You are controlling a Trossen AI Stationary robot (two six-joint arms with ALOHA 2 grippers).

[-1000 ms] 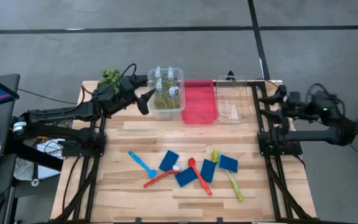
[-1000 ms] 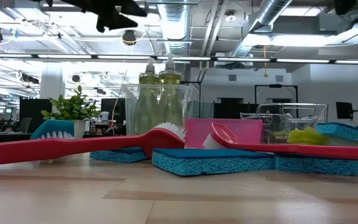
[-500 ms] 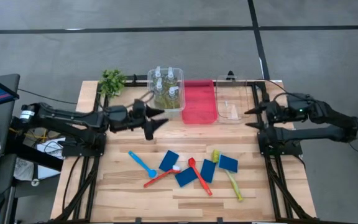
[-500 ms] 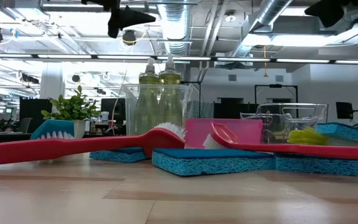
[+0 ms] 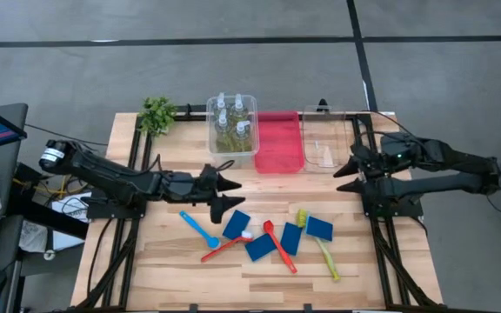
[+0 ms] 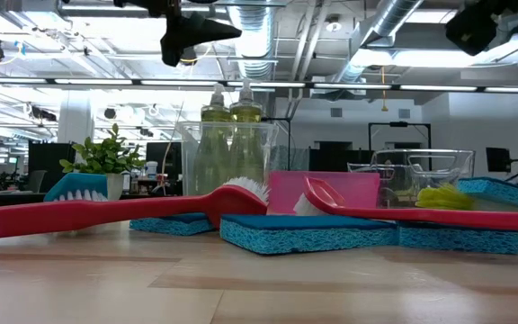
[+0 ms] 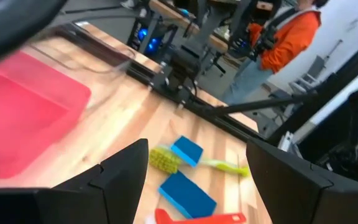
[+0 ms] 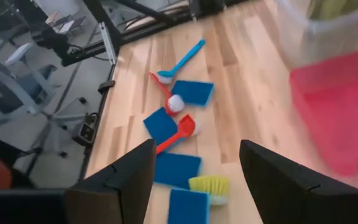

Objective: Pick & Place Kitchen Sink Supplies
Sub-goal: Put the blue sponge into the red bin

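Sponges and brushes lie loose on the wooden table (image 5: 172, 287), in a cluster on the side of the red bin (image 5: 278, 142) away from the table's back edge. Four blue sponges (image 5: 237, 223) sit there; one of them (image 5: 319, 228) is off toward the right arm's side, beside the yellow-green brush (image 5: 321, 244). A blue brush (image 5: 198, 229) lies at the left-arm end of the cluster, and two red brushes (image 5: 279, 245) cross among the sponges. Four bottles (image 5: 230, 122) of yellow-green liquid stand upright inside a clear bin (image 5: 252, 155) that touches the red bin on the left-arm side. Another clear bin (image 5: 346, 161) sits just beside the red bin on the other side. A small plant (image 5: 156, 113) stands at the back edge, well apart from the red bin, past the bottle bin.

The left gripper (image 5: 230, 193) hangs above the table between the bottle bin and the blue brush, its fingers spread apart and holding nothing. The right gripper (image 5: 343, 172) hovers beside the far clear bin, fingers likewise apart and empty. In the left wrist view a person in an orange top (image 7: 289, 31) shows beyond the table.
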